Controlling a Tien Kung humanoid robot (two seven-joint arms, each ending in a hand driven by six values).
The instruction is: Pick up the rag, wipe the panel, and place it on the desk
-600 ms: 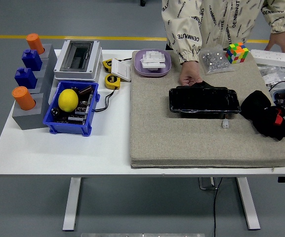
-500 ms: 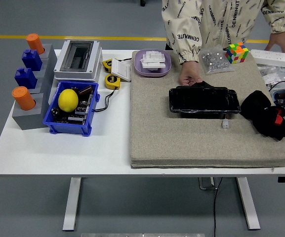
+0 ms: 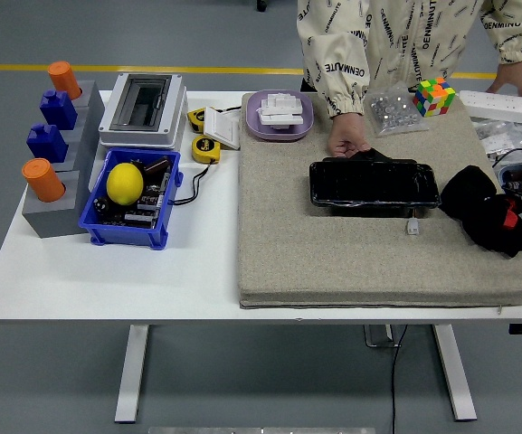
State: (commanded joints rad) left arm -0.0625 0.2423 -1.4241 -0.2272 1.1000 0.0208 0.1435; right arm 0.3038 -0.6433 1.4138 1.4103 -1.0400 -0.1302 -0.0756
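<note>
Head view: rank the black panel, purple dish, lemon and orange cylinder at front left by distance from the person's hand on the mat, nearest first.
From the person's hand at the mat's far edge:
1. Black panel, touching the hand, just below it.
2. Purple dish, to its left at the mat's far corner.
3. Lemon, in the blue bin left of the mat.
4. Orange cylinder, on the grey block at far left.

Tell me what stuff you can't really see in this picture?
- Robot's arms and hands: not in the head view at all.
- The rag: no sure match. The black bundle beside the black panel may be cloth; its folds hide what it is.
- Person's hand: touches the panel's far edge; a grip cannot be made out.
- Blue bin: parts behind the yellow ball are too small.
</note>
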